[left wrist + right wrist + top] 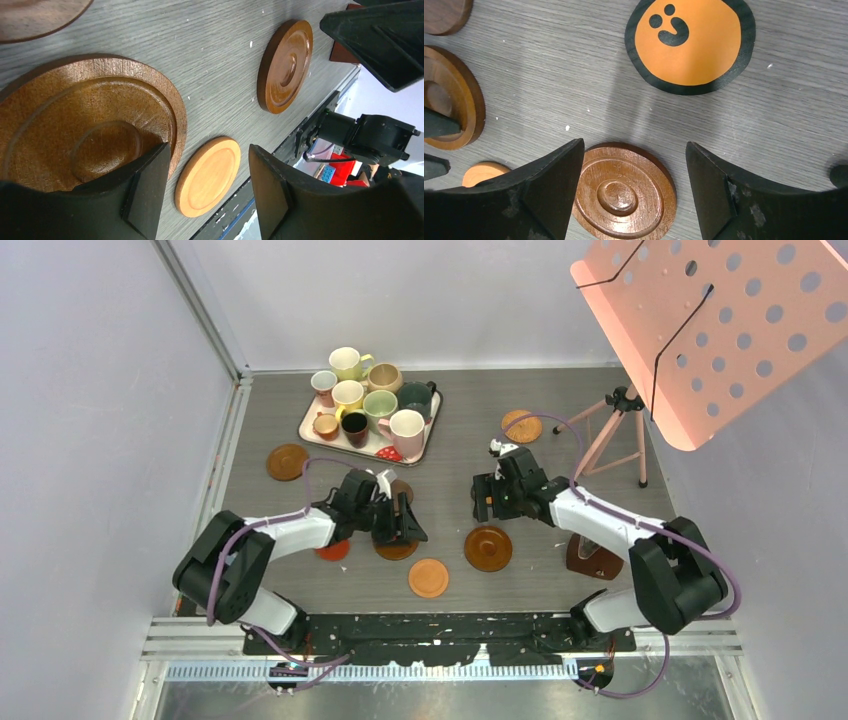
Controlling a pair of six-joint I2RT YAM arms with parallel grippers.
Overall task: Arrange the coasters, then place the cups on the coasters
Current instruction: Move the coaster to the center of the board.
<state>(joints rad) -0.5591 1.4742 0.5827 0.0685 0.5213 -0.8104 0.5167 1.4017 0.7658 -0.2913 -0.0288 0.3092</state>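
Observation:
The cups (pixel 368 400) stand crowded on a white tray (pixel 429 432) at the back. Coasters lie scattered on the grey table. My left gripper (pixel 400 523) (pixel 209 150) is open and low, one finger (pixel 145 190) over the rim of a large brown wooden coaster (pixel 90 120) (pixel 396 550). An orange coaster (pixel 209 176) (pixel 428 578) shows through the gap. My right gripper (pixel 483 502) (pixel 635 150) is open just behind a ringed dark brown coaster (pixel 624 192) (pixel 488 548). A black coaster with an orange face (pixel 690 45) lies just beyond it.
Other coasters: brown (pixel 287 461) at left, red (pixel 333 550) by the left arm, wicker (pixel 521 426) at back right, dark brown (pixel 593 558) by the right arm. A pink tripod (pixel 620 430) stands at the right under a pink perforated board (pixel 720 320).

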